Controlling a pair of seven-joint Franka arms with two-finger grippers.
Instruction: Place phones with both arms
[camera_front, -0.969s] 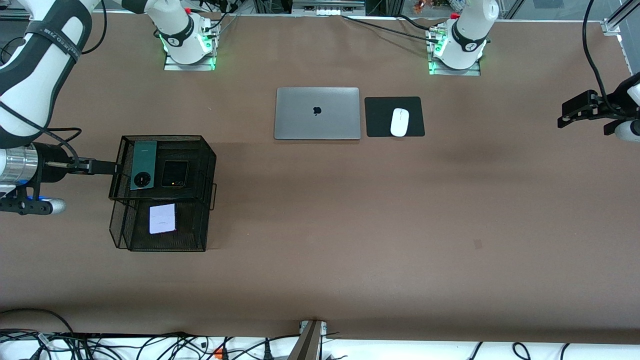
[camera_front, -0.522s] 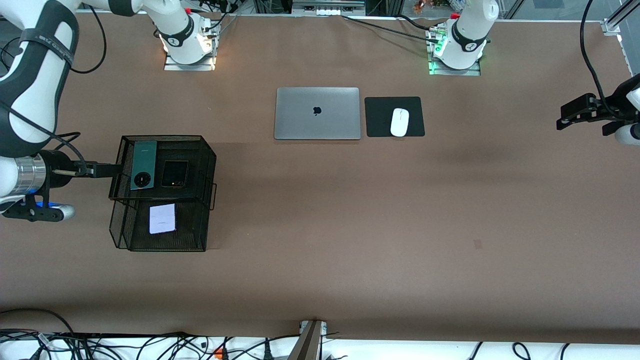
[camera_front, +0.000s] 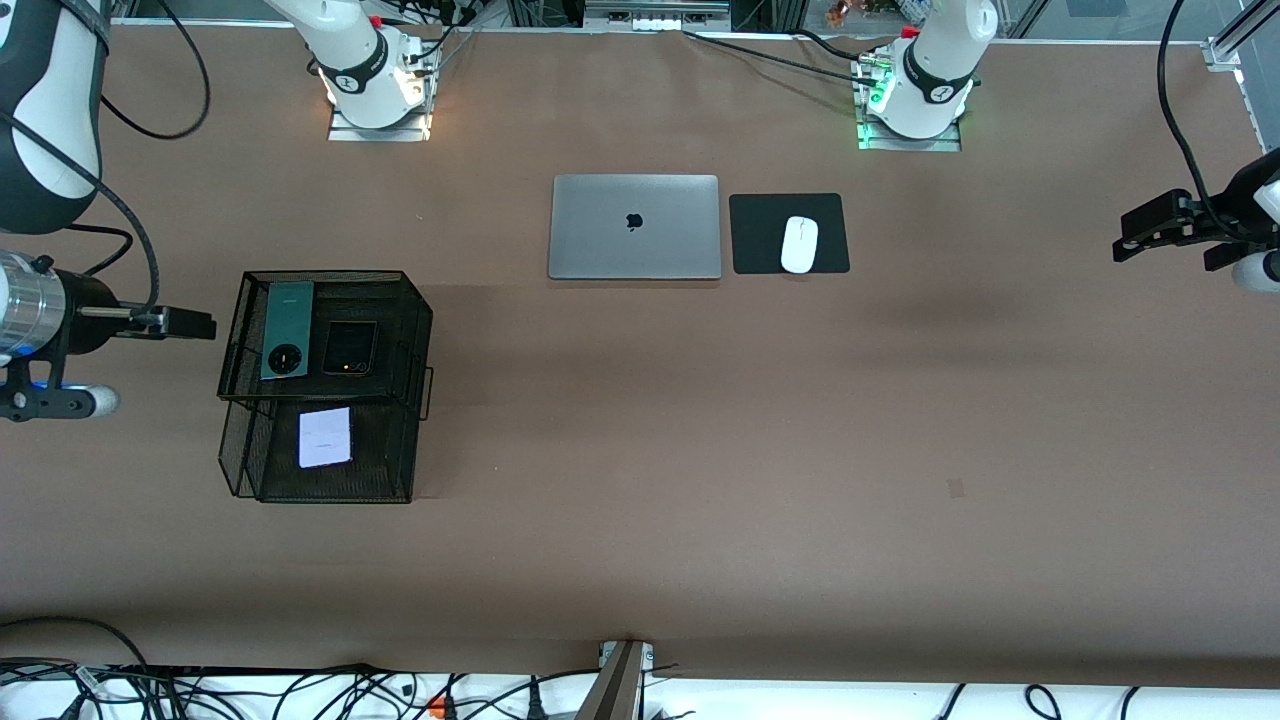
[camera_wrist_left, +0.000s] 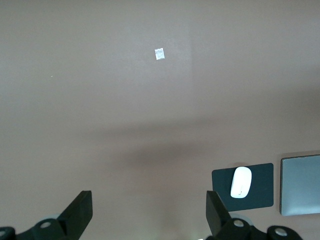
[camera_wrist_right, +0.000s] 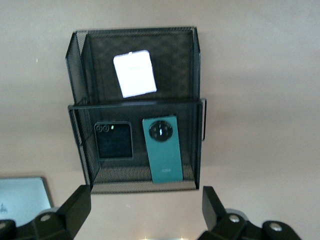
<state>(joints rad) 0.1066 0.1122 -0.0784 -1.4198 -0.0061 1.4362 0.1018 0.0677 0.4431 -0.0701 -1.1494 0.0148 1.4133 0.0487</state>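
Observation:
Three phones lie in a black mesh two-tier rack (camera_front: 418, 330). The long dark-green phone (camera_front: 285, 330) and the small black phone (camera_front: 349, 348) lie side by side on the upper tier. On the lower tier, nearer the front camera, lies the pale white phone (camera_front: 325, 437). My right gripper (camera_front: 200, 325) hangs open and empty over the table beside the rack, toward the right arm's end. The right wrist view shows the green phone (camera_wrist_right: 163, 149), black phone (camera_wrist_right: 114, 140) and white phone (camera_wrist_right: 134, 73) past my right gripper (camera_wrist_right: 146, 200). My left gripper (camera_front: 1125, 240) waits open and empty over the left arm's end of the table.
A shut silver laptop (camera_front: 634, 227) lies mid-table, near the arms' bases. Beside it a white mouse (camera_front: 799, 244) rests on a black pad (camera_front: 760, 235). The left wrist view shows my left gripper (camera_wrist_left: 149, 205) over bare brown table, with the mouse (camera_wrist_left: 241, 182) farther off.
My right gripper has risen a little beside the rack. The phones and the left arm have stayed put.

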